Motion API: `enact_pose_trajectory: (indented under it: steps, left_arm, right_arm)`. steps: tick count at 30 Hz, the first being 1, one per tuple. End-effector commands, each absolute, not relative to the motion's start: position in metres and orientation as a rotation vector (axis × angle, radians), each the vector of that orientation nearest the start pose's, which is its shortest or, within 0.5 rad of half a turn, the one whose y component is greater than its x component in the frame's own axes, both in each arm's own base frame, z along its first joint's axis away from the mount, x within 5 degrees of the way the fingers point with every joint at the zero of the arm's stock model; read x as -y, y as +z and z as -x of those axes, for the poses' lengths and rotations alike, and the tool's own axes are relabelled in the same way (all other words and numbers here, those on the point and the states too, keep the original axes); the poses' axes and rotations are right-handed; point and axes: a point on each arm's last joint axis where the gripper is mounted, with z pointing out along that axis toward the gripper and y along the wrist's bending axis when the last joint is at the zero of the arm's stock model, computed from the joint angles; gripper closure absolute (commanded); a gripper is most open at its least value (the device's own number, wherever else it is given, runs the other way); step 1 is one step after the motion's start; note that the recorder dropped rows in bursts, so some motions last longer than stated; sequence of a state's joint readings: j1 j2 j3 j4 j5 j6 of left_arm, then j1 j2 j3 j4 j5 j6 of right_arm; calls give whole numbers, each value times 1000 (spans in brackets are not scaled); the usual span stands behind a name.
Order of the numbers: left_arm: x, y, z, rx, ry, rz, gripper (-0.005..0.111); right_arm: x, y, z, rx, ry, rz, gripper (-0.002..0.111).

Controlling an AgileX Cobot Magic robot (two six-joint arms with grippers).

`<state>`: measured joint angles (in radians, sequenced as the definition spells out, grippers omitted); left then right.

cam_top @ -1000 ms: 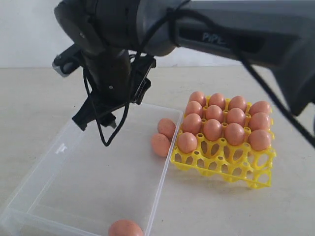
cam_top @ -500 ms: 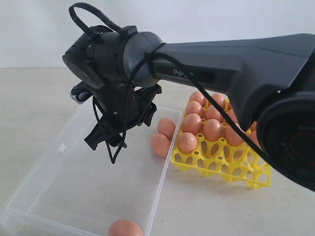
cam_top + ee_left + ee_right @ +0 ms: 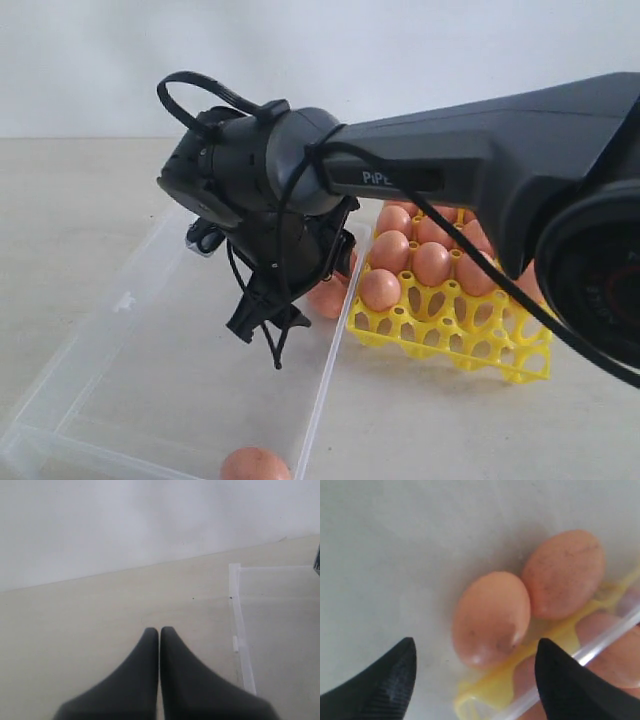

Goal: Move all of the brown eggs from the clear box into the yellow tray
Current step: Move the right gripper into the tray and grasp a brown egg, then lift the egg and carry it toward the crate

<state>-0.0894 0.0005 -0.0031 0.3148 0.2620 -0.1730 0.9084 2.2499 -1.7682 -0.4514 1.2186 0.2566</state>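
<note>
Two brown eggs [image 3: 491, 617] [image 3: 563, 573] lie side by side on the floor of the clear box [image 3: 170, 380], against its wall beside the yellow tray [image 3: 440, 335]. My right gripper [image 3: 476, 645] hangs open just above the nearer egg, one finger on either side and touching nothing. In the exterior view the right arm's wrist [image 3: 270, 190] hides most of that pair; parts of both eggs peek out. Another brown egg [image 3: 255, 465] lies at the box's near end. Several eggs [image 3: 432, 262] fill cups in the tray. My left gripper [image 3: 159, 630] is shut and empty, outside a box corner [image 3: 235, 605].
The clear box's wall [image 3: 600, 642] runs close beside the right gripper's finger [image 3: 570, 685], with the yellow lattice showing through it. The tray's front row of cups [image 3: 470, 345] holds no eggs. The right arm's long dark link [image 3: 480, 170] spans over the tray.
The right arm has swung down and toward the tray side of the box, bringing its open gripper over the two eggs by the wall. The eggs have stayed put.
</note>
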Motion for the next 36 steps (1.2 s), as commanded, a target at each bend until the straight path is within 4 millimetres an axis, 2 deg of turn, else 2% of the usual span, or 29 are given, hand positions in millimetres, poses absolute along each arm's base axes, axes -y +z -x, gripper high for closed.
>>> enact_pose_trajectory:
  steps: [1, 8, 16, 18, 20, 23, 26, 29, 33, 36]
  left_arm:
    - [-2, 191, -56, -1723, 89, -127, 105]
    - [-2, 191, -56, -1723, 89, -127, 105]
    - [-2, 191, -56, -1723, 89, -127, 105]
    - [-2, 191, -56, -1723, 89, -127, 105]
    - [-2, 191, -56, -1723, 89, -127, 105]
    - [-2, 191, -56, -1723, 89, -127, 105]
    - [-2, 191, -56, -1723, 89, -127, 105]
    - [-2, 191, -56, -1723, 89, -127, 105]
    - [-2, 191, -56, -1723, 89, -127, 105]
    - [-2, 191, -56, -1723, 89, -127, 105]
  right_arm:
    - [-321, 161, -311, -2620, -627, 1117, 44]
    - [-308, 156, -324, -2765, -485, 958, 44]
    - [-296, 152, -342, -2866, -192, 894, 45]
    - [-292, 152, -346, -2865, -187, 876, 56]
    - [-290, 152, -348, -2861, -183, 876, 76]
    - [-289, 152, -349, -2821, -197, 1036, 109]
    - [-290, 152, -349, -2754, -191, 1193, 108]
    - [-297, 156, -354, -2643, -141, 1239, 108]
    - [-316, 166, -358, -2555, 137, 1032, 108]
    - [-326, 153, -353, -2507, 406, 823, 108]
